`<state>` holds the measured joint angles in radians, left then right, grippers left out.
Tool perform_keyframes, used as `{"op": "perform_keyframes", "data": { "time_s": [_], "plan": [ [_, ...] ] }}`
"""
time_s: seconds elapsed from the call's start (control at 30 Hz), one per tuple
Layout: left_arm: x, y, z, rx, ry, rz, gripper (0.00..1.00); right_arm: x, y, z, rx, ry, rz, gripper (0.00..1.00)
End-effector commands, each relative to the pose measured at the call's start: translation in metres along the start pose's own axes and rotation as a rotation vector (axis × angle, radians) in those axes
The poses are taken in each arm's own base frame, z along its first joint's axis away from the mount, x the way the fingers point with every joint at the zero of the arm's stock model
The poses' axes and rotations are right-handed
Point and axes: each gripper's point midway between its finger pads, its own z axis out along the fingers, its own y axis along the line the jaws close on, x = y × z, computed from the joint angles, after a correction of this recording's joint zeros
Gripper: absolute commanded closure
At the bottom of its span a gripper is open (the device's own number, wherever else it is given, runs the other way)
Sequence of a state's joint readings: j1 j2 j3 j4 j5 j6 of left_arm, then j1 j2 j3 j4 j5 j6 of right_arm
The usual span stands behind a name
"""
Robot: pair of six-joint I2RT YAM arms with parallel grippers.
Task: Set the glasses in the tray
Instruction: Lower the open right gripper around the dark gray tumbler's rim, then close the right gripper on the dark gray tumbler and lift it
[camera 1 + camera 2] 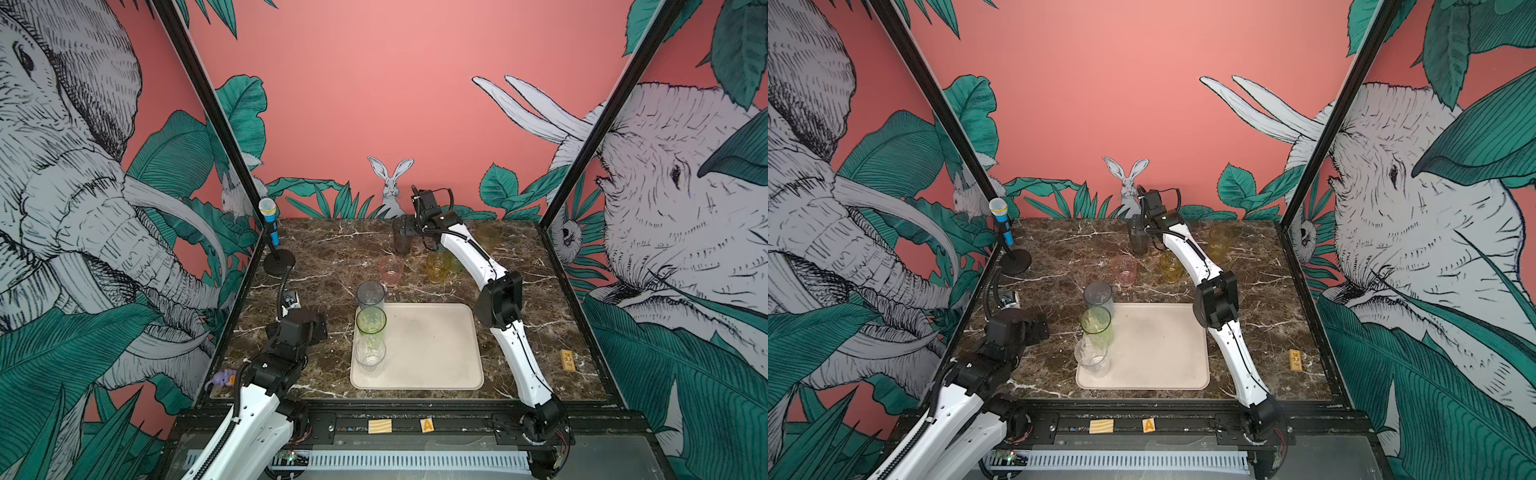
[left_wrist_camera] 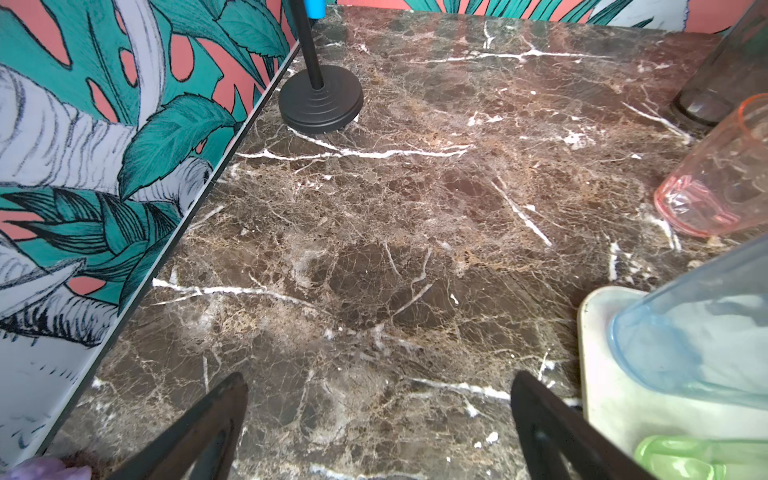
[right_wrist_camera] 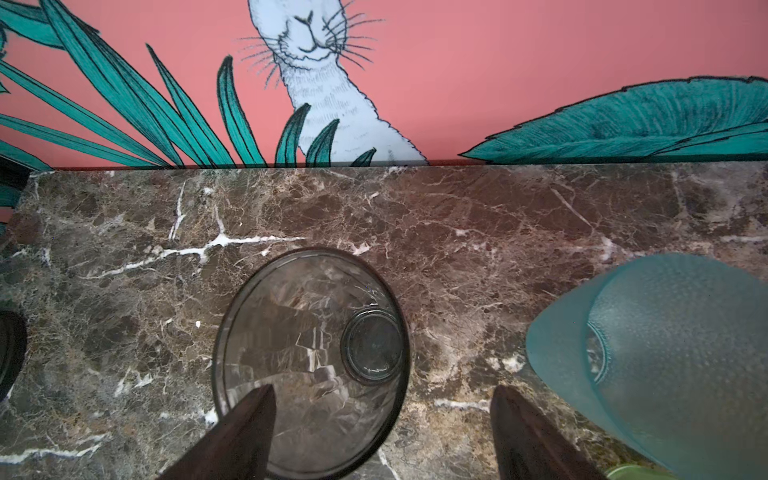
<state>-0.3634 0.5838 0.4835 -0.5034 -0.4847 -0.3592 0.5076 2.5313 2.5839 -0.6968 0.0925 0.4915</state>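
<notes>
- Fingers (image 3: 232,436) of the right gripper (image 3: 382,388) straddle the rim of the smoky glass (image 3: 307,332) at the back, one inside, nothing clamped yet; looks set for a wall pinch.
- Left gripper (image 2: 378,378) gapes wide, empty, beside the tray (image 1: 436,345), where three glasses (image 1: 371,320) line its edge.

text: "A" — on small wooden block (image 1: 427,424) | yellow wooden tile (image 1: 567,360) — marks too small to read
</notes>
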Motion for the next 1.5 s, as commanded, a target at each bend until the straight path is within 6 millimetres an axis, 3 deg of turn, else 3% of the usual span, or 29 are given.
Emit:
{"op": "perform_keyframes", "data": {
  "time_s": [0.0,0.87,1.47],
  "plan": [
    [-0.01,-0.001,-0.005,0.015,-0.03,0.002,0.01,-0.011,0.003,0.002,-0.023,-0.037,0.024,0.19],
    [-0.01,-0.002,-0.005,0.024,-0.032,0.002,0.0,0.002,-0.002,0.017,-0.061,0.015,0.083,0.56],
    [-0.01,-0.003,-0.005,0.028,-0.031,0.003,0.0,0.005,-0.006,0.02,-0.07,0.033,0.091,0.66]
  ]
}}
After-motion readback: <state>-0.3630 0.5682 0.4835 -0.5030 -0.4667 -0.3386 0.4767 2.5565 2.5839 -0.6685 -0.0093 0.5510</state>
